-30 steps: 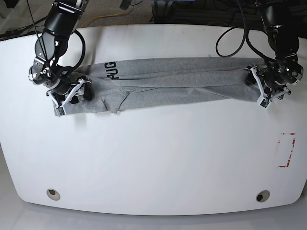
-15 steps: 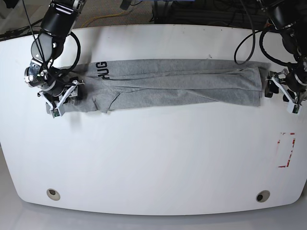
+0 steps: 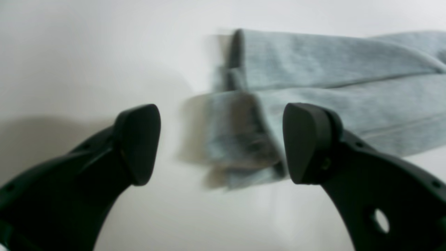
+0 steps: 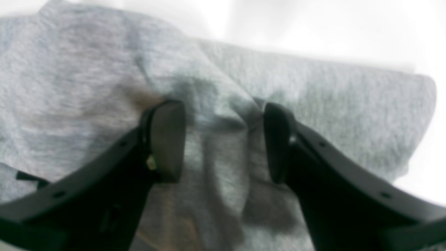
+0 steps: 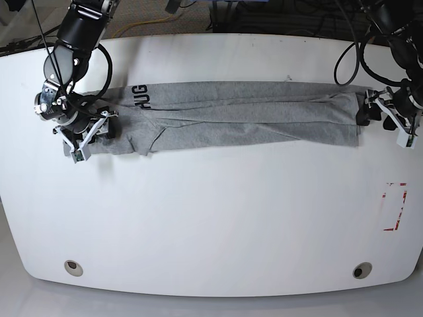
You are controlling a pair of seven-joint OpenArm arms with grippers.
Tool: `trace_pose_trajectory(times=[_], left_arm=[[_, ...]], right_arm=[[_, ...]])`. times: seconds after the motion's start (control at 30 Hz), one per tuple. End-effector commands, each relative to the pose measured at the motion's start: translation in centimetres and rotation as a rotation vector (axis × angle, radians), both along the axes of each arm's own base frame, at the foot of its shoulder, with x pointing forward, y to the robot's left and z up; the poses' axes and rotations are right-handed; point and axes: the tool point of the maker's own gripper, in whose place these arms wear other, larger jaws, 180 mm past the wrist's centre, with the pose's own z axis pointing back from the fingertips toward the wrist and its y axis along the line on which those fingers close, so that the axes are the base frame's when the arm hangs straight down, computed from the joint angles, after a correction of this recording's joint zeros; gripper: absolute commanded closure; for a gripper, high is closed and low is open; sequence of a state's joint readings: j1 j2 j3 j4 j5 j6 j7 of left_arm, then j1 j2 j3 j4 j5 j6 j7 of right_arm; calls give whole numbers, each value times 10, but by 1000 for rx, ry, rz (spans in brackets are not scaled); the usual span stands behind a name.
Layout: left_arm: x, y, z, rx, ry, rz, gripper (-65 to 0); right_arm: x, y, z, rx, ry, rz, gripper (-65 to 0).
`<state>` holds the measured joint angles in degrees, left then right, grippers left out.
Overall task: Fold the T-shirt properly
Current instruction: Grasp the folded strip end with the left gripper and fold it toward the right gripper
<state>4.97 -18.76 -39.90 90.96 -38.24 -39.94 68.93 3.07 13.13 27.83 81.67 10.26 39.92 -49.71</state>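
Observation:
The grey T-shirt lies as a long narrow strip across the far half of the white table, with black letters "HUG" showing near its left end. My right gripper sits on that left end. In the right wrist view the right gripper is part open over a bunched ridge of the T-shirt. My left gripper is at the strip's right end. In the left wrist view the left gripper is wide open, and the blurred end of the T-shirt lies flat between and beyond the fingers.
A red-and-white marking is on the table near its right edge. Two round holes sit near the front edge. Cables trail over the far edge behind both arms.
The left gripper let go of the shirt's right end, backed off to the right, opened wider and came back slightly. The right gripper pulled the shirt a little to the left.

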Motion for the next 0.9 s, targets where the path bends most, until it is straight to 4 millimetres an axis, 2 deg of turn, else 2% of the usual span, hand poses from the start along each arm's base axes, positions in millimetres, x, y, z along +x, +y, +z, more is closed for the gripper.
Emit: trace_pose_trajectory(times=[0.0,0.1,0.2,0.4,0.57,0.6,0.67,0.73,0.77,0.8,0.87], left_arm=[[4,0,-9,-72,-4,18,-517],[-1,-1,-27,-127,31,41,-517],[-2,-2,-34,-148,35,52,-517],[-3,-23,-48,-171,81,-3,-517],[-2,-42,-56,-209,89,-20,-501],[-2,-44,-57,-215,89,-20,-469],[-2,-46,-57,-220,88,-19,-364],[-1,-47,-57,-215,87,-22,-178],[-1,-47,-56,-214,85,-24,-126],[-1,-49,-57,-214,87,-29,-101],[1,-53,-53,-205,77,-50,-94]], right_arm=[[12,-7,17,-15,-57,-1,-328],[12,-7,17,-15,-57,-1,-328],[12,-7,17,-15,-57,-1,-328],[12,-6,16,-12,-54,-3,-328],[13,3,14,9,-59,-3,-328],[13,3,14,9,-59,-3,-328],[13,3,14,10,-59,-2,-328],[13,3,14,10,-59,-2,-328],[13,4,14,12,-59,-2,-328],[13,4,14,12,-59,-2,-328],[13,4,14,12,-59,-2,-328]])
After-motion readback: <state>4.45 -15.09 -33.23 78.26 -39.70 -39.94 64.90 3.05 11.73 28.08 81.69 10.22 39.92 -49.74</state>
